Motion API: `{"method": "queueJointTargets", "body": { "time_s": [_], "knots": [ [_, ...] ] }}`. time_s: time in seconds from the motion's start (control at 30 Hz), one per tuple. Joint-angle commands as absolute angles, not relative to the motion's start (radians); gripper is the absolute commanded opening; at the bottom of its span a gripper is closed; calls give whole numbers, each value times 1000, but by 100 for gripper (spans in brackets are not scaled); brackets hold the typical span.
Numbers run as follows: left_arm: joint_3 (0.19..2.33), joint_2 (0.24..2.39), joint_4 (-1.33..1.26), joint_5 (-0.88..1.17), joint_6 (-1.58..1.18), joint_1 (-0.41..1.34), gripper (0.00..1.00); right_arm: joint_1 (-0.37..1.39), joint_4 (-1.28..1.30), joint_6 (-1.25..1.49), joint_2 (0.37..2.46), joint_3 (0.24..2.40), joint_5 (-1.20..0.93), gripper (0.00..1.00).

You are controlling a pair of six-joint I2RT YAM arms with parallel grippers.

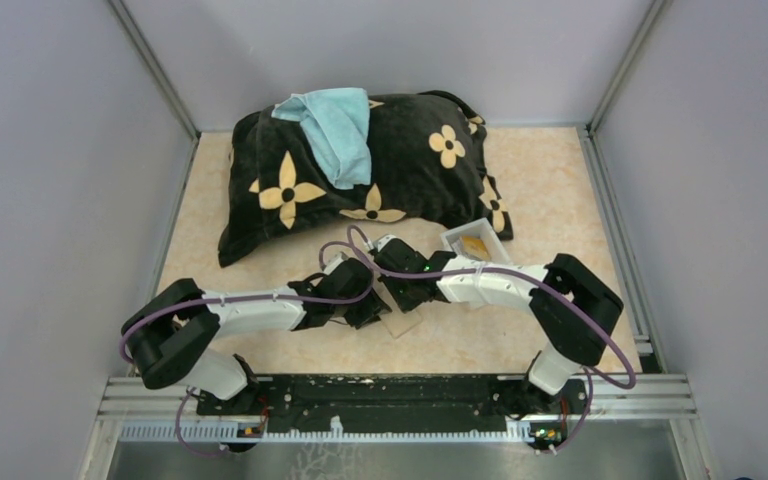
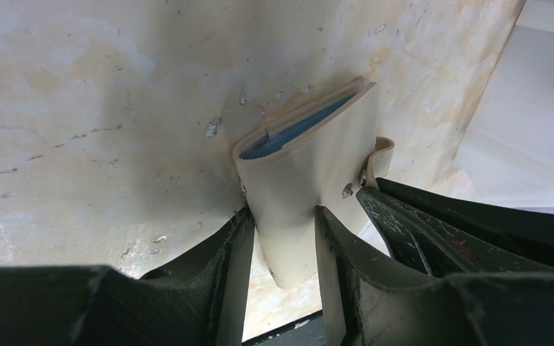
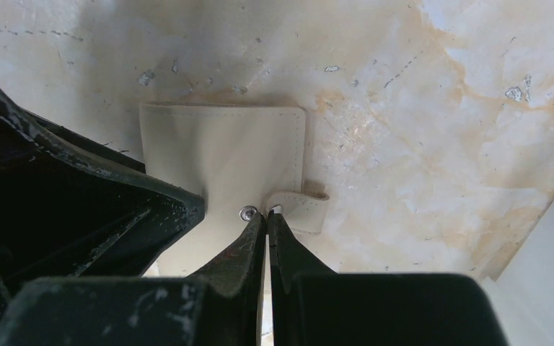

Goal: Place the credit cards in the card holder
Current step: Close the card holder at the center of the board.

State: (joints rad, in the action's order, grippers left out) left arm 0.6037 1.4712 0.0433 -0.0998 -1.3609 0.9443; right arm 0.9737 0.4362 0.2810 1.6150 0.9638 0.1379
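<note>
While the left claw (image 2: 283,213) pinches the card holder (image 2: 311,153), its view alone showing blue inside, the right claw (image 3: 266,215) sits closed.

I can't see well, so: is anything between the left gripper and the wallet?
Nothing visible. The left gripper clamps the card holder from both sides; the shut right gripper rests at its snap tab.

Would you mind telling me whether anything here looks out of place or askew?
The card holder, gripped in the left tool, is not fastened: its snap tab sticks out sideways beside the stud, and its far edge gapes around something blue. The shut right tool rests at that snap.
</note>
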Motion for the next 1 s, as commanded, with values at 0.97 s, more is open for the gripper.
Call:
{"method": "queueJointTargets", "body": {
  "time_s": [0.97],
  "knots": [
    [539, 1522, 72, -110, -1331, 925, 40, 1034, 482, 295, 1688, 1070, 182, 21]
  ]
}}
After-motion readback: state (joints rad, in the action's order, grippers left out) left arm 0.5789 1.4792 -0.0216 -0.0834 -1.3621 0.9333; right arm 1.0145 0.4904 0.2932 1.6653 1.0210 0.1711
